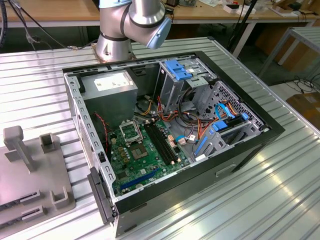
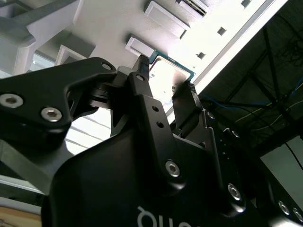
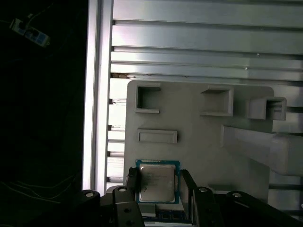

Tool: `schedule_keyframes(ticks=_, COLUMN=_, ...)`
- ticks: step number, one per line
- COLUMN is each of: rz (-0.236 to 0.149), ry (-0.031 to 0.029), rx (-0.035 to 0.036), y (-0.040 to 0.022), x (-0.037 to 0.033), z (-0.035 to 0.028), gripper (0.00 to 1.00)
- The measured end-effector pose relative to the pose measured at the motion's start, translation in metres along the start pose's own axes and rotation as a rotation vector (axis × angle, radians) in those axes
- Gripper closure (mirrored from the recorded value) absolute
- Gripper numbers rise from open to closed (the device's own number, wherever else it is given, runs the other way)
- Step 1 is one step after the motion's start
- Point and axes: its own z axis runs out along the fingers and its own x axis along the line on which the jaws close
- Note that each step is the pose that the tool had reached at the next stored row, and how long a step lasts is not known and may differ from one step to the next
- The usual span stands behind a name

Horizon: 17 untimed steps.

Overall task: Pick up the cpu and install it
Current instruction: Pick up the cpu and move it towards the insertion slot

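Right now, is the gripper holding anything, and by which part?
Cannot tell. The gripper flanks two opposite edges of the cpu at the grey fixture, but whether it grips is unclear.

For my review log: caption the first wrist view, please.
Gripper at the cpu, grip unclear, by a grey parts tray on the ribbed metal table.

Arm (image 1: 131,22), at 12 o'clock in the exterior view: silver-grey tubular sections and rounded joint housings; one pale blue end cap (image 1: 159,32) at the joint's 4 o'clock; round metal base (image 1: 112,47) at its 7 o'clock. Gripper (image 2: 165,75), second wrist view: matte black, two narrow fingers (image 2: 147,113) with small holes, hinged links, silver hex-socket screws (image 2: 173,169) at the pivots, white lettering (image 2: 156,218) on the body
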Motion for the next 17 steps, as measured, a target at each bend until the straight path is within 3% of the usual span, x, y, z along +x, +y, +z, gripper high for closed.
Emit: schedule_keyframes(ticks=17, rz=0.000, ry=0.0000, rx=0.0000, y=0.0001, x=0.0001, z=-0.0035, gripper=0.55)
